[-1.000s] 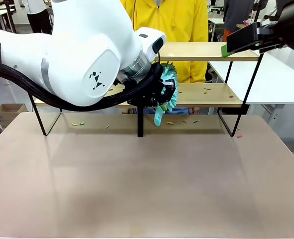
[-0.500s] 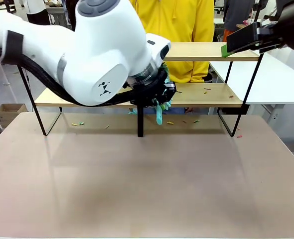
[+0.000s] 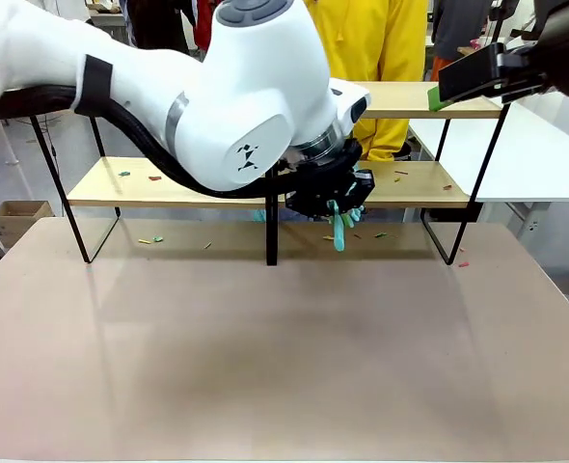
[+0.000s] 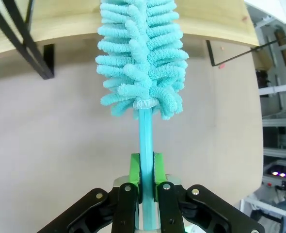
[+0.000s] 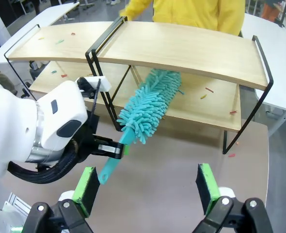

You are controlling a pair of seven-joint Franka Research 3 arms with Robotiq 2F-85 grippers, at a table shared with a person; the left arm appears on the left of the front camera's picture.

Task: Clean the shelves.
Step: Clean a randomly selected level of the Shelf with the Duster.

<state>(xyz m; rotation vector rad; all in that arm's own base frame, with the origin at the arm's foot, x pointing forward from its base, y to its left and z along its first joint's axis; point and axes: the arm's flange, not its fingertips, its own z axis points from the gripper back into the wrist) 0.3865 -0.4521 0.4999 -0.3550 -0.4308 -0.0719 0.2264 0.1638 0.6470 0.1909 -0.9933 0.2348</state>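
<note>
A grey-brown surface (image 3: 284, 347) fills the foreground, and the shelves (image 3: 169, 181) stand across its far half: two long light-wood boards on a thin black frame with a black centre post.

The left fingers (image 4: 135, 170), black with green pads, are pinched on the thin handle of a turquoise duster (image 4: 143, 63). They hang just in front of the lower board, a little to the right of the centre post. The fluffy head of the duster points straight away from these fingers and reaches in over the lower board, under the top one. Whether it touches the wood cannot be told.

The right fingers (image 5: 87, 187) are spread wide with nothing between them. They are raised well above the surface, near the right end of the top board. From there the shelves lie ahead and below, with the duster head between the two boards.

Small coloured scraps (image 3: 154, 177) lie on the lower board well to the left of the left fingers. More lie on the board to their right. A few lie on the surface beneath the shelves.

Beyond the shelves, straight across from the left fingers, stands a person in a yellow top (image 3: 381, 39). A white table (image 3: 545, 154) sits past the right end of the shelves. A cardboard box (image 3: 19, 210) sits low at the far left. More white tables stand farther back in the room.
</note>
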